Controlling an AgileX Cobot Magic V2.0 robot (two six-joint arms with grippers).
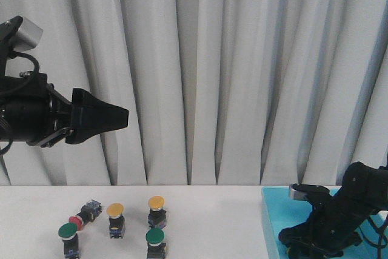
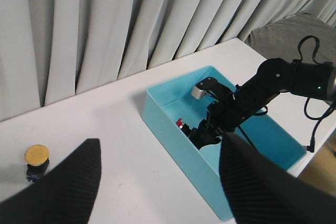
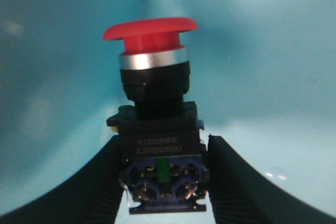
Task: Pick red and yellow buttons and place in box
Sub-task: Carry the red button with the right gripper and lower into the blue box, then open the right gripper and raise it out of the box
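Observation:
My right gripper is down inside the cyan box, shut on the black body of a red button. From the left wrist view the same red button shows just inside the box wall. On the table at the left stand two yellow buttons, and another red button lies on its side. My left gripper hangs high above the table, open and empty.
Two green-capped buttons stand among the others near the front edge. A white curtain hangs behind the table. The right arm reaches over the box. A grey cushion lies beyond the table's far corner.

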